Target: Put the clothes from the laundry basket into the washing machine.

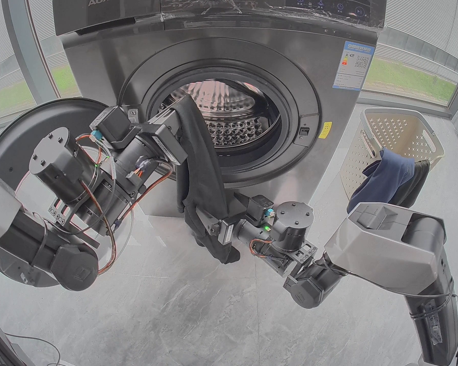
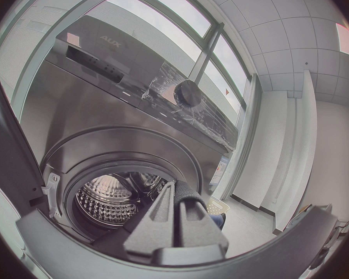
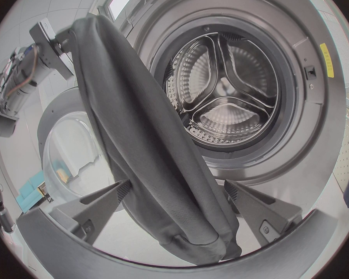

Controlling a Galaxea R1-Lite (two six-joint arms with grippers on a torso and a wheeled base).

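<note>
The left gripper [image 2: 177, 193] pinches the top of the dark cloth [image 1: 201, 174] in its fingers, just before the washing machine [image 1: 290, 67] opening. The cloth hangs down between the right gripper [image 3: 176, 183] and its spread fingers.

Bright daylight from windows [image 1: 422, 72], glare on steel drum [image 3: 225, 117] (strongest on its ribs), wrist views fisheye-bent — dark corners

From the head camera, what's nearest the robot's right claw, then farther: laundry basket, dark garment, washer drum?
1. dark garment, hanging between the right gripper's open fingers.
2. washer drum, straight behind it.
3. laundry basket, off to the robot's right, beside the machine.
</note>
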